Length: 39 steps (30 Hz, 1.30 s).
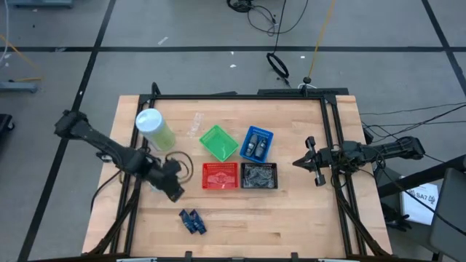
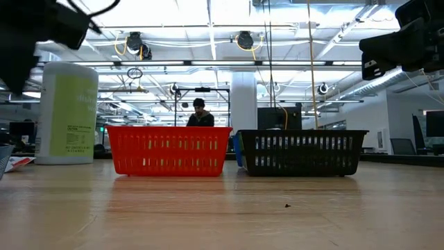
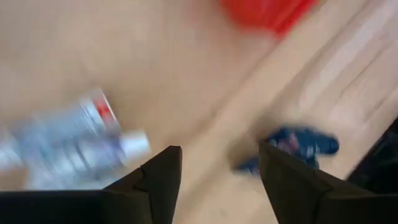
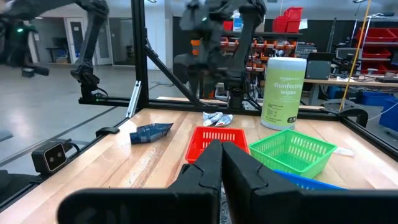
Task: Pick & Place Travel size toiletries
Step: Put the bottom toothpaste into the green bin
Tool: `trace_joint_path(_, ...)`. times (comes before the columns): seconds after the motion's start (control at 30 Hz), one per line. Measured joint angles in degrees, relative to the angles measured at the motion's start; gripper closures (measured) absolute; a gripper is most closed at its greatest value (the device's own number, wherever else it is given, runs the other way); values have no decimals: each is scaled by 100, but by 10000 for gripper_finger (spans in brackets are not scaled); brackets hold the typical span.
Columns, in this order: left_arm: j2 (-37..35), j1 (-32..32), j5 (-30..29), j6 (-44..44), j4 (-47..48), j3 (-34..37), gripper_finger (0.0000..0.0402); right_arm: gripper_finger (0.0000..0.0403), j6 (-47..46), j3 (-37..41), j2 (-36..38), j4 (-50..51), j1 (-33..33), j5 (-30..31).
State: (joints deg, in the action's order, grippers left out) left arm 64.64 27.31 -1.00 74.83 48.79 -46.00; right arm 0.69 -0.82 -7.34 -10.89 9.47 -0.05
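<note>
Toiletries — dark blue pieces (image 1: 192, 221) lie loose | left gripper (image 1: 175, 191) open, empty — right gripper (image 1: 304, 161) closed, empty

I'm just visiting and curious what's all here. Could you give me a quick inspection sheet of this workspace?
Surface: wooden table, bare at the front.
Job's things: dark blue packets near the front edge; whitish tube beside the left end effector.
Clutter: green wipes container; green basket, blue basket, red basket, black basket.
End effectors: left end effector open, empty; right end effector shut, empty.
Cables: loops on the floor.
Surroundings: person behind the table.
</note>
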Motion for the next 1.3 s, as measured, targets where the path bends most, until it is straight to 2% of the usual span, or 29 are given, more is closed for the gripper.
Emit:
trace_joint_path(0.13,733,230,270,1068,-264,-68,216,403,0,0,-1,2,-2,0)
trace_joint_path(0.23,1131,317,424,1525,-208,-68,230,403,0,0,-1,2,-2,0)
trace_joint_path(0.47,1404,611,1051,3050,725,-68,262,403,0,0,-1,2,1,0)
trace_joint_path(0.87,1371,1325,638,5903,2240,47,303,403,0,0,1,-1,-1,0)
trace_joint_path(0.97,1371,1368,537,6226,2112,199,308,403,0,0,1,0,-2,0)
trace_joint_path(1.3,1362,1364,120,6337,1063,1236,309,403,0,0,-1,2,0,0)
